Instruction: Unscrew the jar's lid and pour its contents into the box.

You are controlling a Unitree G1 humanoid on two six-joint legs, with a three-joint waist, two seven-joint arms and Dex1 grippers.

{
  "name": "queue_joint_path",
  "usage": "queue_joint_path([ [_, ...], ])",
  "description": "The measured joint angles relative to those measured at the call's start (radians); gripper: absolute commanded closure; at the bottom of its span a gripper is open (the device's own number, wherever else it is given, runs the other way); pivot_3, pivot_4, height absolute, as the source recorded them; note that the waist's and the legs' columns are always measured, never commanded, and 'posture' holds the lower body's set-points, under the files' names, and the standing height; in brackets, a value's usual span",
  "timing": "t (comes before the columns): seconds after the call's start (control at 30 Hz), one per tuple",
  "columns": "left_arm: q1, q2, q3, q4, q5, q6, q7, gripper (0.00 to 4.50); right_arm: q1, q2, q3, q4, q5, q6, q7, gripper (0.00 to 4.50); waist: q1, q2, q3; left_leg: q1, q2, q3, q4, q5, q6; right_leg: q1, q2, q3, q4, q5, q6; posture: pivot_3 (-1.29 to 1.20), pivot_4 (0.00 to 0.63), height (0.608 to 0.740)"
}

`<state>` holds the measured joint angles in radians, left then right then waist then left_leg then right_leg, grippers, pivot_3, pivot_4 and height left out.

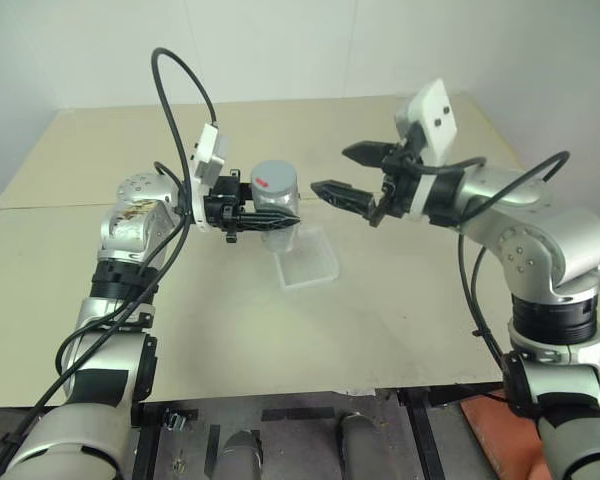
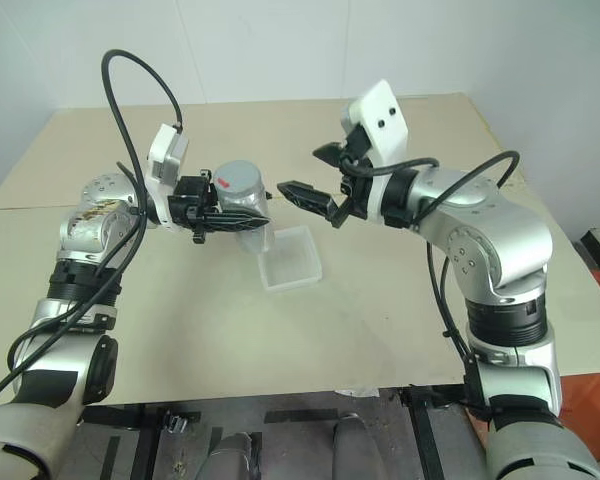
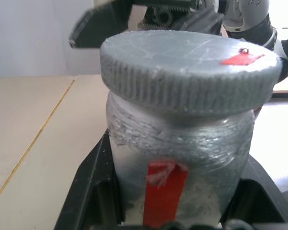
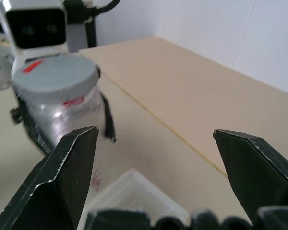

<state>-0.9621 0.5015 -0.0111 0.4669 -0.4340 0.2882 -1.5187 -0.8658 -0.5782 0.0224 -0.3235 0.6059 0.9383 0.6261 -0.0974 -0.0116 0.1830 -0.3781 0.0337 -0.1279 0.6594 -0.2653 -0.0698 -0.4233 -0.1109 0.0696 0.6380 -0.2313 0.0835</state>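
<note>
Left end effector clamped the upright jar; the wide-open right end effector sat just right of the lid.

Bare lab: plain beige table, blank white walls

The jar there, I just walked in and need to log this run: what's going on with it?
The left pincer is shut on the jar, holding it upright in the air just above the box, which sits on the table. The grey lid is on the jar. The right pincer is open, beside the lid but apart from it. No contents are visible in the box.
</note>
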Motion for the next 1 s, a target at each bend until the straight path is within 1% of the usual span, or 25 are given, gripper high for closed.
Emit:
queue_joint_path([
  [0.13,0.0,-0.004,0.0,0.0,0.0,0.0,0.002,2.57,0.008,-0.003,-0.002,-0.05,0.041,0.017,0.019,0.02,-0.001,0.0,0.0,0.0,0.0,0.0,0.0,0.0,0.0,0.0,0.0,0.0,0.0,0.0,0.0,0.0,0.15,0.74],
  [0.27,0.001,-0.02,-0.002,0.0,0.001,-0.001,0.007,2.57,-0.026,0.045,-0.005,-0.073,0.086,0.043,-0.004,0.02,0.0,0.0,0.0,0.0,0.0,0.0,0.0,0.0,0.0,0.0,0.0,0.0,0.0,0.0,0.0,0.0,0.15,0.74],
  [0.4,0.004,-0.023,-0.005,0.001,0.001,-0.002,0.008,2.57,-0.057,0.082,0.008,-0.077,0.08,0.059,-0.05,0.02,-0.001,0.0,0.0,0.0,0.0,0.0,0.0,0.0,0.0,0.0,0.0,0.0,0.0,0.0,0.0,0.0,0.15,0.74],
  [0.5,0.004,-0.029,-0.008,0.001,0.001,-0.002,0.008,2.57,-0.077,0.099,0.041,-0.076,0.062,0.067,-0.075,0.02,-0.001,0.0,0.0,0.001,0.0,0.0,0.0,0.0,0.0,0.0,0.0,0.0,0.001,0.0,0.0,0.0,0.15,0.74],
  [0.73,0.004,-0.03,-0.008,0.001,0.002,-0.002,0.007,2.57,-0.108,0.138,0.08,-0.06,0.043,0.073,-0.089,0.02,-0.002,0.0,0.0,0.001,0.0,0.0,0.0,0.0,0.0,0.0,0.0,0.0,0.001,0.0,0.0,0.0,0.15,0.74],
  [1.0,0.004,-0.03,-0.008,0.001,0.002,-0.002,0.007,2.57,-0.11,0.163,0.103,-0.009,0.013,0.073,-0.097,0.02,-0.001,0.0,0.0,0.0,0.0,0.0,0.0,0.0,0.0,0.0,0.0,0.0,0.0,0.0,0.0,0.0,0.15,0.74],
])
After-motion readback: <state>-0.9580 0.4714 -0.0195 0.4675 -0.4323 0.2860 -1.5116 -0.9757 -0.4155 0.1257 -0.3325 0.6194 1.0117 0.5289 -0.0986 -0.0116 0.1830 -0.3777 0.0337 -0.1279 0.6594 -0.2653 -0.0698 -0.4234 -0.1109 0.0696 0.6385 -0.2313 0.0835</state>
